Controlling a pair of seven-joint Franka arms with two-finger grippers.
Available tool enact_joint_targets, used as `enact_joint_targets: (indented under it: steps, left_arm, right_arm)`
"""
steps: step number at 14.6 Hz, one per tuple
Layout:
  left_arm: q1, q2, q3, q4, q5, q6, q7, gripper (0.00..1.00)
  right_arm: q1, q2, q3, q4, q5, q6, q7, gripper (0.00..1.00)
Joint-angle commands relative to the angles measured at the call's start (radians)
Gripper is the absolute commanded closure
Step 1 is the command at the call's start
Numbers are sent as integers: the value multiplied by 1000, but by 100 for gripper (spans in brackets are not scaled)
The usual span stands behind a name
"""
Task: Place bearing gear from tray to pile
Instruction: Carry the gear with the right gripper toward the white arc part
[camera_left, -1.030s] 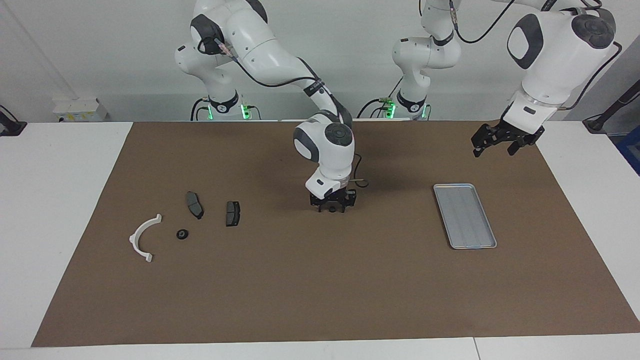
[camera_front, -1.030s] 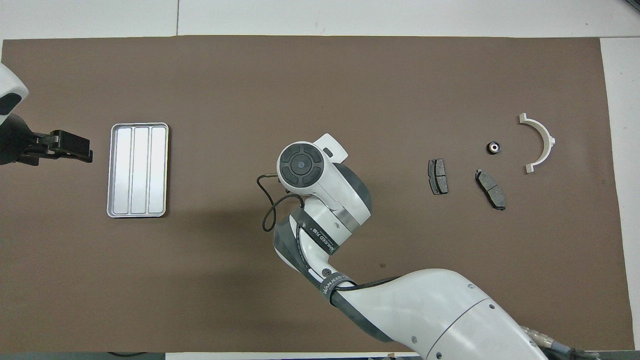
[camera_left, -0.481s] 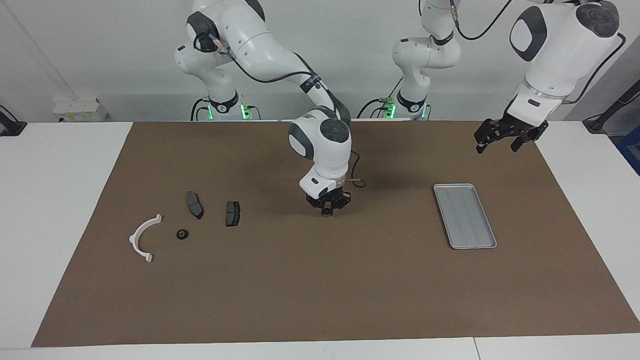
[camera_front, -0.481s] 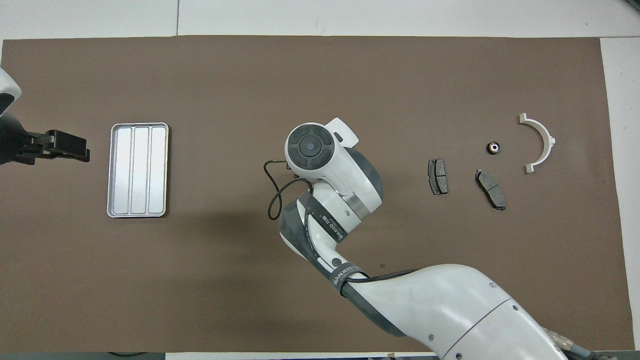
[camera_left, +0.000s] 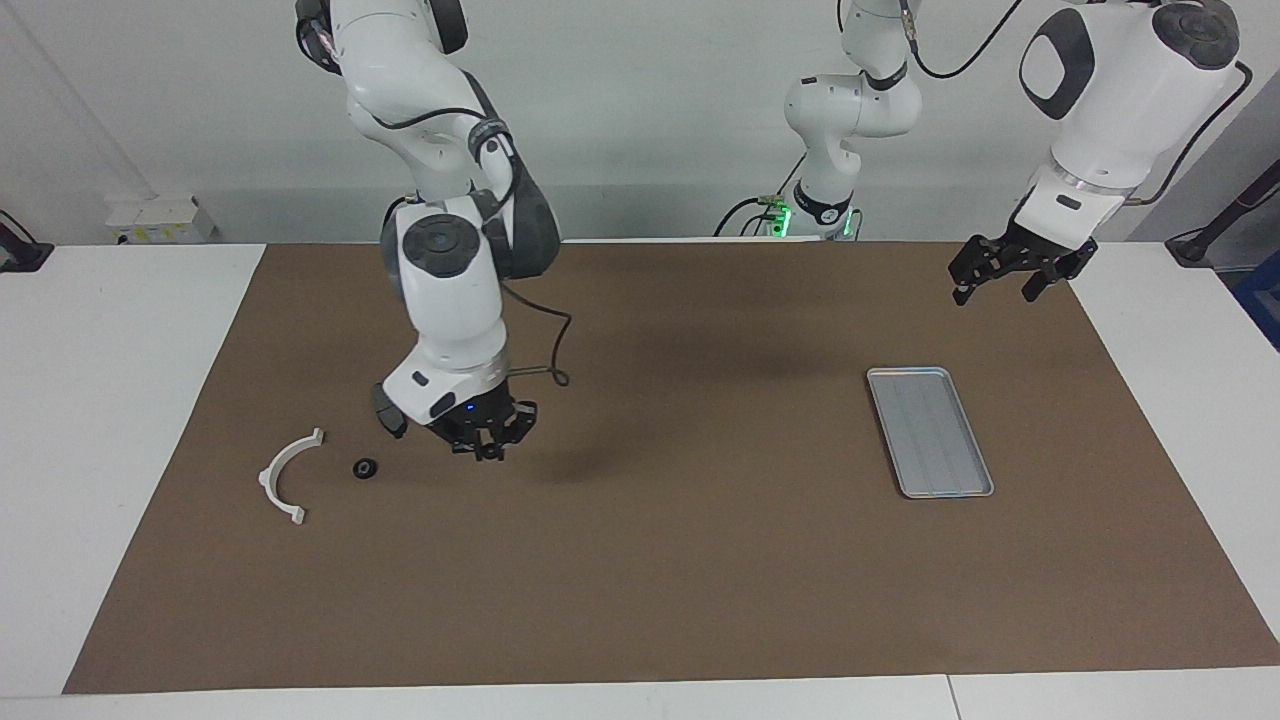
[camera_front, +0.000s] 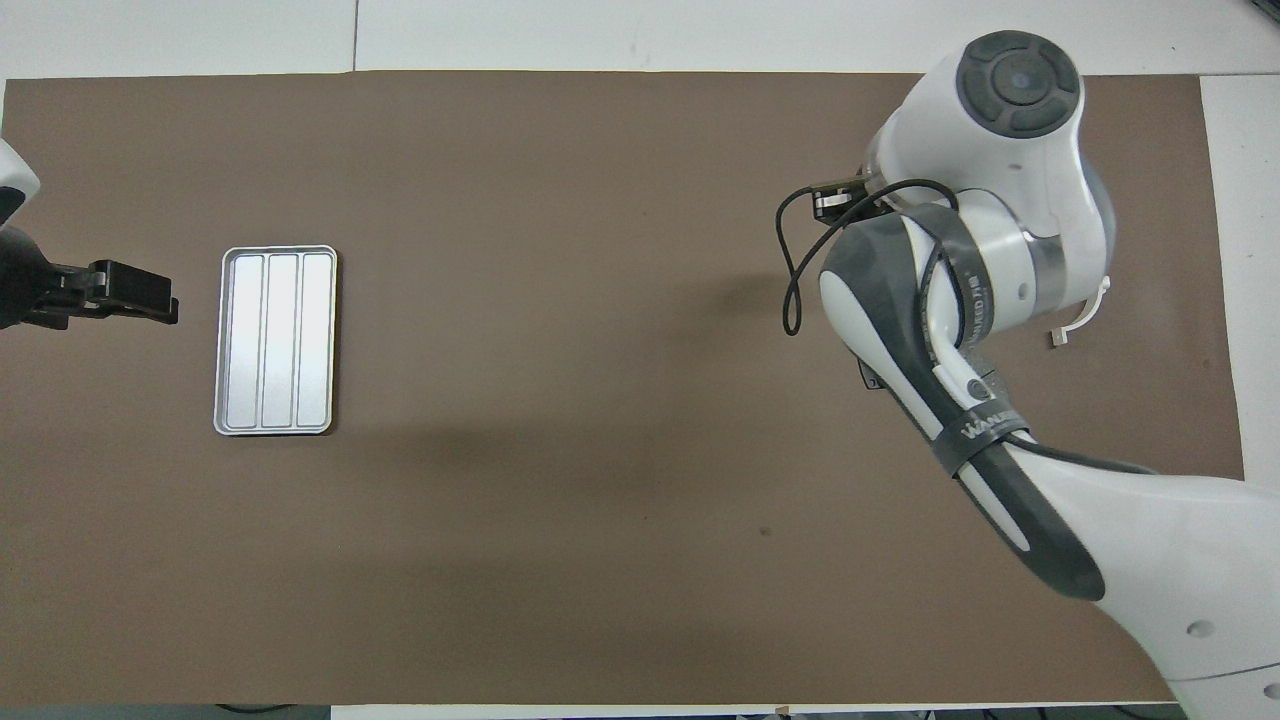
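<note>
A: Facing view first. What are the right gripper and its jaws doing?

B: Its jaws are slightly open, pointing down, well above the brown mat at the pile. I cannot tell whether anything small is pinched at the tips.

A: What is covered there?

B: The wrist hides part of the pile. Of the dark brake pads, only part of one shows beside the wrist; the other is covered. In the overhead view the right arm lies across the whole group, so just one pad's corner and an end of the white bracket show past it.

A: And the bearing gear?

B: A bearing gear lies on the mat between the bracket and the right gripper, apart from both. The overhead view does not show it.

A: The tray?

B: The tray sits flat on the mat toward the left arm's end, well apart from the pile, showing only its ridged floor.

A: The left gripper?

B: Its jaws are spread. It waits in the air over the mat's edge, at the left arm's end of the white surface, not over the tray. The overhead view cuts its arm off at the picture's edge.
</note>
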Motion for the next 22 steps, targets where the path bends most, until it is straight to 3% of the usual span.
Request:
enact_joint_targets:
  steps: [1, 4, 8, 18, 22]
  left_arm:
    - [16, -15, -9, -10, 5, 0, -5, 0]
    - [23, -15, -1, -10, 5, 0, -5, 0]
    - [22, -15, -8, -10, 5, 0, -5, 0]
    - [23, -13, -15, -10, 5, 6, 7, 0]
    - [75, -13, -90, -10, 5, 2, 7, 0]
  right_arm:
    - [-51, -26, 22, -82, 12, 19, -111, 100]
    - [-120, -69, 22, -225, 12, 140, -210, 100]
    - [-147, -88, 22, -318, 17, 212, -257, 100]
    - [-166, -88, 22, -395, 17, 289, -303, 100]
    - [-166, -83, 22, -430, 19, 328, -308, 100]
